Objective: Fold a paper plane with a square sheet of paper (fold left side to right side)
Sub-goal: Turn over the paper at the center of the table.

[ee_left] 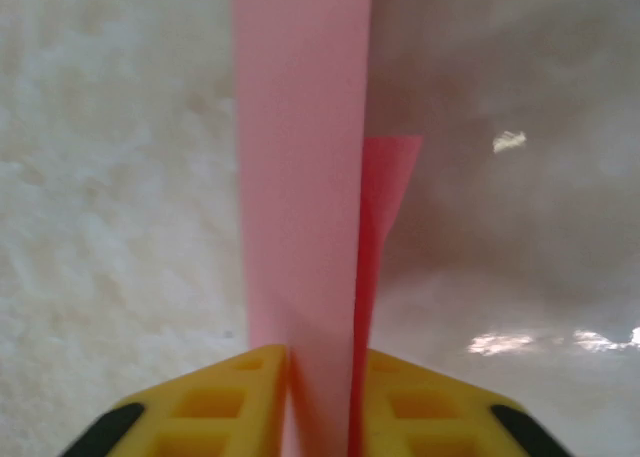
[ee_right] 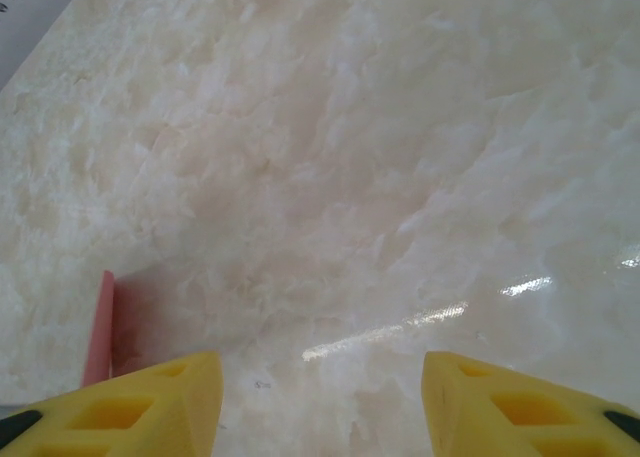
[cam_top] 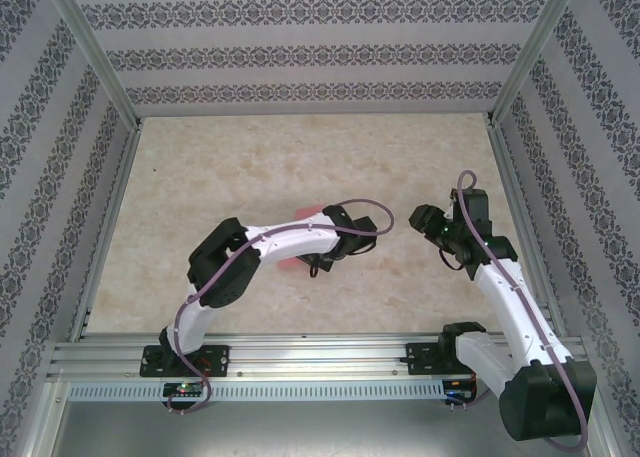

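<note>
Top view: the left arm [cam_top: 290, 239] hides most of the paper [cam_top: 296, 265] on the tabletop [cam_top: 250, 167]. Left wrist: the left claw [ee_left: 320, 377] sits narrow around the upright paper; whether it pinches, I cannot tell. Right wrist: the right claw [ee_right: 322, 397] is wide, with the paper's edge cut off by one finger.

Tabletop [cam_top: 300, 167]: cream marble-look slab, smooth and glossy, with bright glare streaks at the right.
Paper [ee_left: 300, 177]: thin, salmon-pink, matt, smooth, one sharp crease.
Fingers [ee_left: 215, 407] of left gripper [ee_left: 318, 387] and fingers [ee_right: 150, 402] of right gripper [ee_right: 320, 397]: yellow moulded plastic, matt, with recessed pockets and black ends.
Arms [cam_top: 290, 242]: white plastic shells with a slight sheen, black joints.
Near rail [cam_top: 300, 352]: bare aluminium, satin, grooved.
Walls [cam_top: 300, 52]: patterned matt covering; cloth or paper, cannot tell.
</note>
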Robot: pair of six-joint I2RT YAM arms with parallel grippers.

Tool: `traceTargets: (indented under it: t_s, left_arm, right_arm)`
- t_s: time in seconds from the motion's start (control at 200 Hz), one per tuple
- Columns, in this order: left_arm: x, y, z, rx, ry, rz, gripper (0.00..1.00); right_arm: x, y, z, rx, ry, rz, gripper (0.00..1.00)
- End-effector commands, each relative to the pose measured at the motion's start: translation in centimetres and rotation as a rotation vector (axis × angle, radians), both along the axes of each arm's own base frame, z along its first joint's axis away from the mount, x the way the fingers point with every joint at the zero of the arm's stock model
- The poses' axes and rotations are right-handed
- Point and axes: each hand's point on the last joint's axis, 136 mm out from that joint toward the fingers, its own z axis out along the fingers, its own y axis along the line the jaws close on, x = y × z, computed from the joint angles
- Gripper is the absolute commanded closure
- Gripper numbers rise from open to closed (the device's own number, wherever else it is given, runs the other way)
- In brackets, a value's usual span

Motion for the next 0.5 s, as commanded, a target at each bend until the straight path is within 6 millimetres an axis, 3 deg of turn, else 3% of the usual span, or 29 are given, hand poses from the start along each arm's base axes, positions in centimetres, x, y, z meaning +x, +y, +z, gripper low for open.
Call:
traceTargets:
  t_s: [0.0, 0.05, 0.115, 0.235, 0.345, 0.495]
  left_arm:
    - [-0.8, -4.2, 0.6, -0.190, 0.064, -0.050, 0.66]
    - [-0.9, -6.1, 1.2, -0.289, 0.078, -0.072, 0.57]
    - [-0.8, -7.7, 2.5, -0.389, 0.075, -0.096, 0.53]
    - [-0.3, -8.6, 5.1, -0.559, 0.067, -0.102, 0.46]
    - [0.9, -6.9, 7.1, -0.695, 0.030, -0.053, 0.40]
    - [2.7, -2.2, 7.7, -0.858, -0.008, 0.074, 0.32]
  right_arm:
    - [-0.1, 0.4, -1.0, 0.024, 0.024, 0.017, 0.45]
    - [0.0, 0.8, -1.4, 0.041, 0.034, 0.034, 0.44]
    - [0.1, 1.7, -1.9, 0.079, 0.042, 0.067, 0.45]
    - [0.5, 4.0, -3.0, 0.165, 0.065, 0.145, 0.46]
    - [1.0, 7.4, -3.7, 0.186, 0.083, 0.245, 0.47]
    - [2.2, 13.9, -3.6, 0.238, 0.047, 0.382, 0.48]
